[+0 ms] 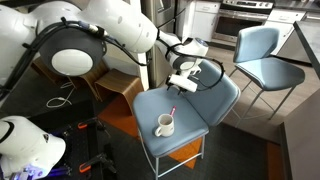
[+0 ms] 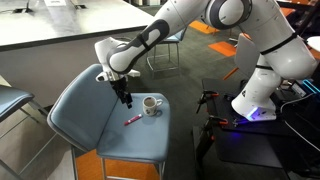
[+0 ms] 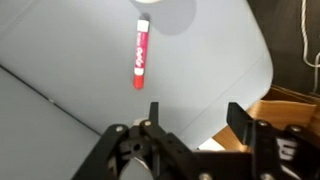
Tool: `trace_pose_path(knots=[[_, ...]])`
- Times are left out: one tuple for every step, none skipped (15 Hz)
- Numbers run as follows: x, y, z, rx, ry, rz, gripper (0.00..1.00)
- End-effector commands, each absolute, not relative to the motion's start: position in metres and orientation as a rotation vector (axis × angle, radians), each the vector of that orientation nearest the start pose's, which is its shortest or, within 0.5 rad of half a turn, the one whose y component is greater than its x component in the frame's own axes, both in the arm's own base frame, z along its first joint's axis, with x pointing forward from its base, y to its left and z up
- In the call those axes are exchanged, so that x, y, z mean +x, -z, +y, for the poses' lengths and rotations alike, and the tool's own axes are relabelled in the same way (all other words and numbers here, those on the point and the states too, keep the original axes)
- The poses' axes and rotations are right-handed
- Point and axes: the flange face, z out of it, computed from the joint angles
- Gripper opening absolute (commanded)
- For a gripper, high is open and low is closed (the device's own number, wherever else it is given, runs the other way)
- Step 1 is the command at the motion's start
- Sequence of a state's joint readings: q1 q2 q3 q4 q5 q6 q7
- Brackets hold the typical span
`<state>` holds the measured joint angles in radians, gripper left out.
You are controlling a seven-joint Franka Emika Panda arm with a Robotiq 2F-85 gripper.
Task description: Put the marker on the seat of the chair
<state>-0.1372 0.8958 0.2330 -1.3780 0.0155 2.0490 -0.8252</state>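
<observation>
The pinkish-red marker (image 1: 172,111) lies flat on the seat of the blue-grey chair (image 1: 195,105), just beside a white mug (image 1: 164,125). Both exterior views show this, with the marker (image 2: 131,120), the chair seat (image 2: 105,130) and the mug (image 2: 151,105) in the same layout. My gripper (image 1: 183,80) hangs a little above the seat near the backrest, open and empty; it also shows in an exterior view (image 2: 124,98). In the wrist view the marker (image 3: 140,55) lies on the seat beyond my open fingers (image 3: 193,125), not between them.
A second, similar blue-grey chair (image 1: 265,55) stands behind. A chair edge (image 2: 8,100) shows at the left and a grey table (image 2: 60,40) behind. Black gear and cables (image 2: 235,140) sit on the black table beside the robot base.
</observation>
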Motion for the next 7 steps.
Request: trace_pose_path(knots=[[0.701,-0.195,0.028,-2.673,-0.231,-1.094,1.00],[0.699,-0.202,0.023,-2.689,-0.245,-1.083,1.00],[0.696,-0.208,0.019,-2.694,-0.266,-1.073,1.00],[0.693,-0.212,0.016,-2.697,-0.282,-1.067,1.00],[0.689,-0.216,0.013,-2.705,-0.297,-1.062,1.00],[0.685,-0.219,0.011,-2.707,-0.310,-1.071,1.00],[0.683,-0.221,0.009,-2.729,-0.314,-1.065,1.00]])
